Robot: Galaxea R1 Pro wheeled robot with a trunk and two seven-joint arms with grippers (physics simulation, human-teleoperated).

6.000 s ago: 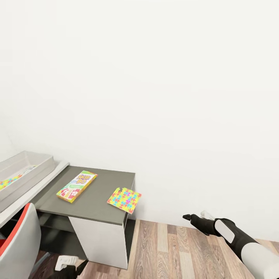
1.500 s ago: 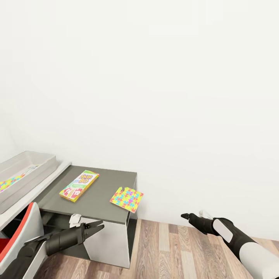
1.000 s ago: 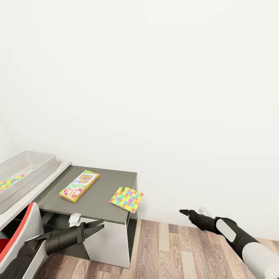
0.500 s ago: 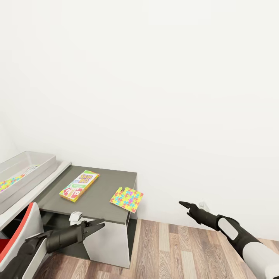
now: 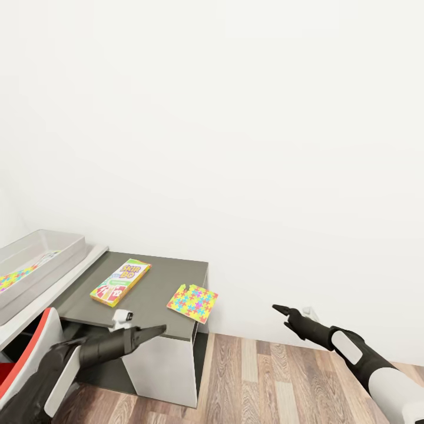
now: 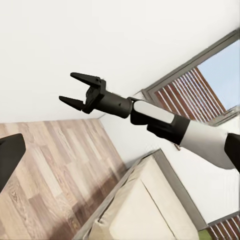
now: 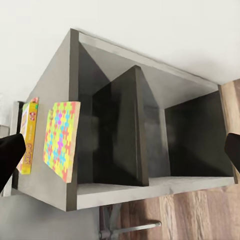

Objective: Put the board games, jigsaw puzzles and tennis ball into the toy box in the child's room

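The bench [image 5: 150,315] runs from a pale upper top at the left edge of the head view down to a lower dark grey side unit whose right end stands over the wooden floor [image 5: 265,383]. On the pale top sits the toy box [image 5: 56,250], a shallow grey tray with one jigsaw puzzle [image 5: 15,277] already lying inside. On the dark unit, the yellow-green board game [image 5: 121,282] lies near the middle, its long axis running from the front edge toward the back; the second jigsaw puzzle [image 5: 192,304] lies flat at the front right corner, slightly overhanging the right edge. The left hand [image 5: 150,333] hovers just in front of the unit's front edge, fingers spread wide, with the game box behind it and the puzzle behind and to its right. The right hand [image 5: 280,310] hangs over the floor, well to the right of the unit, fingers spread wide and empty. Judging by this, the left arm is nearer both toys
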